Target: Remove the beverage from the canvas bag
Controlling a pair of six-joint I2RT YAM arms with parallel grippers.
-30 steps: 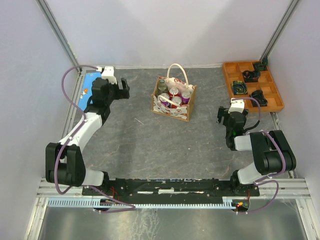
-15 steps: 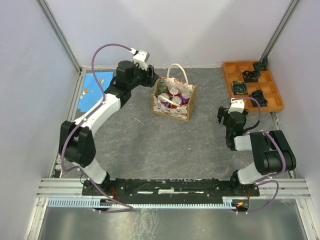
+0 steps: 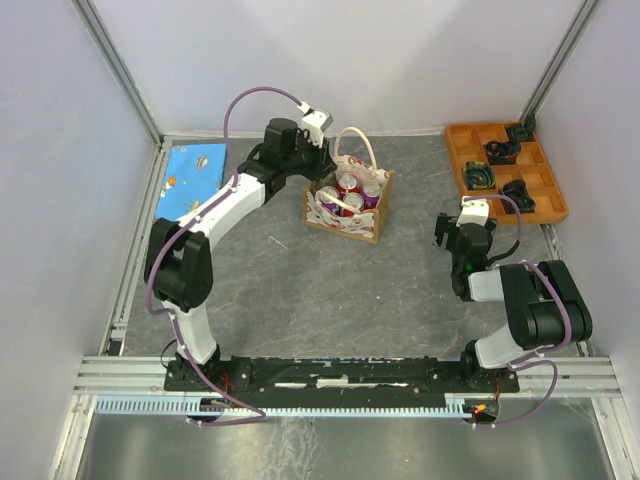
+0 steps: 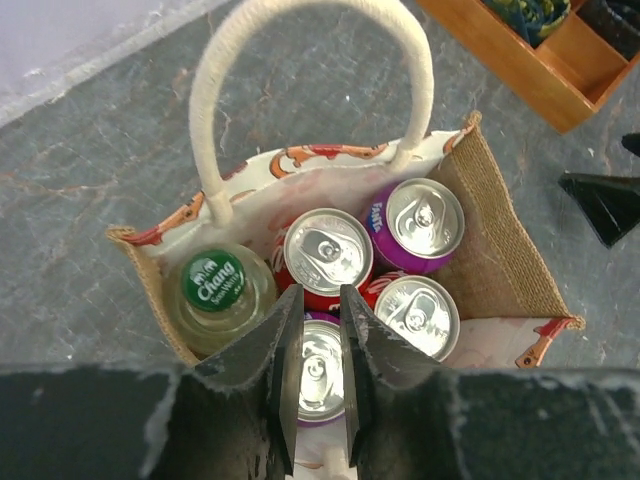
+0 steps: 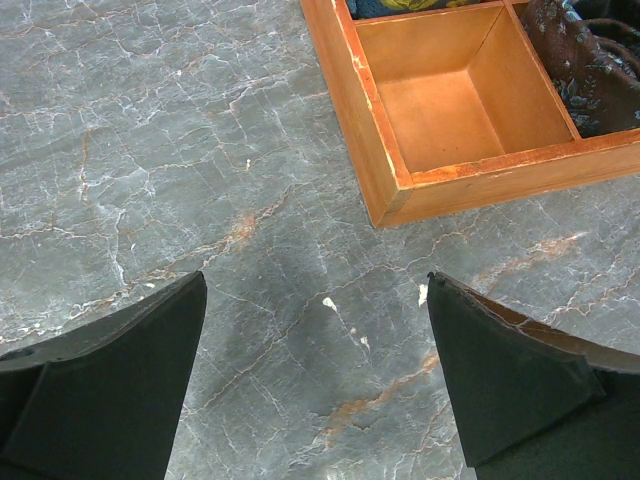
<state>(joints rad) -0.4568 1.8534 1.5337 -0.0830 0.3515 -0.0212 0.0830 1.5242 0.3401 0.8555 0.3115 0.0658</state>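
Note:
The canvas bag (image 3: 346,208) stands mid-table, tan with red-and-white sides (image 4: 497,250) and cream handles. Inside stand a green-capped bottle (image 4: 213,283), a red can (image 4: 327,250), a purple can (image 4: 425,217), another red can (image 4: 417,315) and a purple can (image 4: 318,365). My left gripper (image 3: 316,152) hovers over the bag's far left corner. Its jaws (image 4: 320,292) are shut to a narrow slit above that last purple can, gripping nothing. My right gripper (image 3: 452,232) rests open over bare table (image 5: 315,285).
An orange compartment tray (image 3: 505,172) with dark objects sits at the back right; its corner (image 5: 400,180) lies just ahead of the right gripper. A blue card (image 3: 193,175) lies at the back left. Walls enclose the table.
The left arm has swung right from beside the blue card to over the bag, and its jaws have closed. The right arm has not moved.

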